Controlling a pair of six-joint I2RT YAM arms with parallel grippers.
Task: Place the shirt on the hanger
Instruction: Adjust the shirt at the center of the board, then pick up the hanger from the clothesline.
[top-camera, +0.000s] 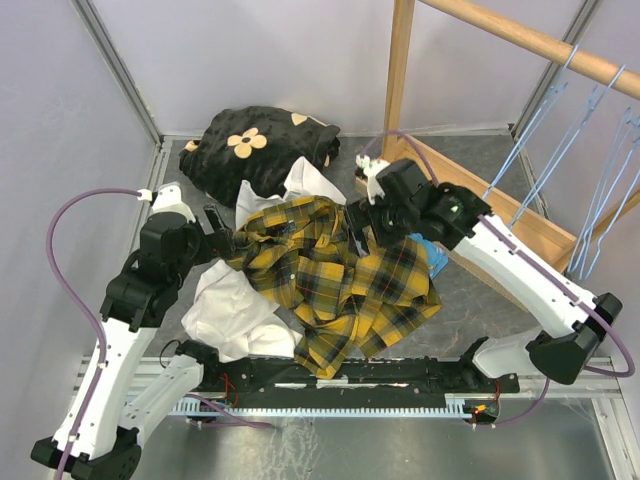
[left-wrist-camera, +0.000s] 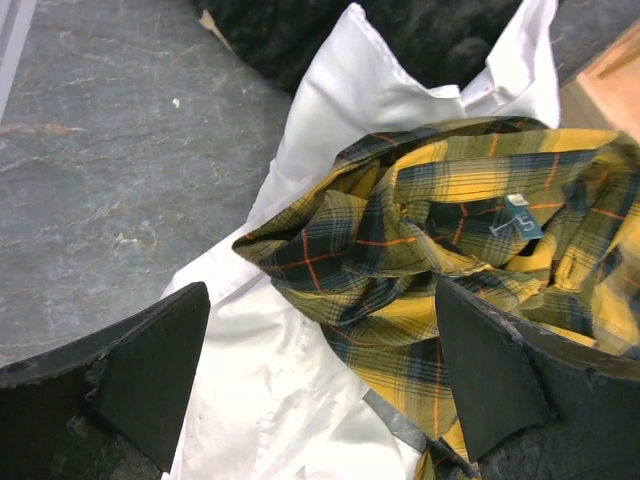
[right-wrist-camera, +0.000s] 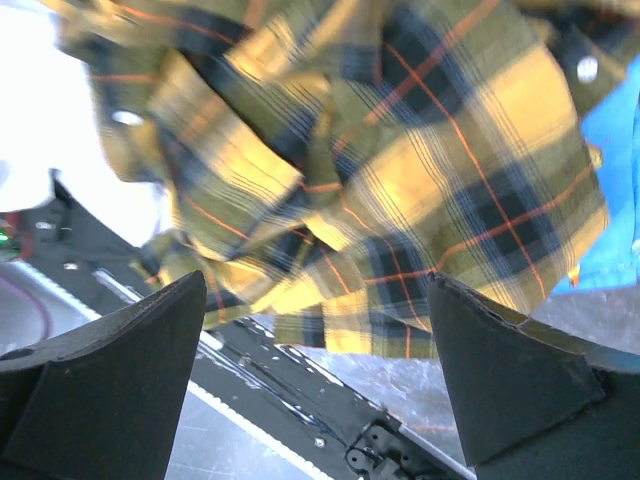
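The yellow-and-black plaid shirt (top-camera: 340, 280) lies crumpled in the middle of the table, partly on a white garment. My left gripper (top-camera: 228, 240) is open at the shirt's left edge. In the left wrist view (left-wrist-camera: 320, 380) its jaws stand wide apart over the white garment, with the plaid shirt (left-wrist-camera: 450, 230) and its collar label just ahead to the right. My right gripper (top-camera: 362, 222) is open above the shirt's upper right part. In the right wrist view (right-wrist-camera: 315, 370) its jaws are empty, with plaid cloth (right-wrist-camera: 380, 180) beyond them. Several pale-blue wire hangers (top-camera: 535, 125) hang from the rail at right.
A white garment (top-camera: 235, 310) lies under the shirt on the left. A black cloth with cream flowers (top-camera: 255, 145) is heaped at the back. The wooden rail (top-camera: 520, 35) and its frame base (top-camera: 520, 230) stand at right. A bright blue patch (top-camera: 432, 255) shows beside the shirt.
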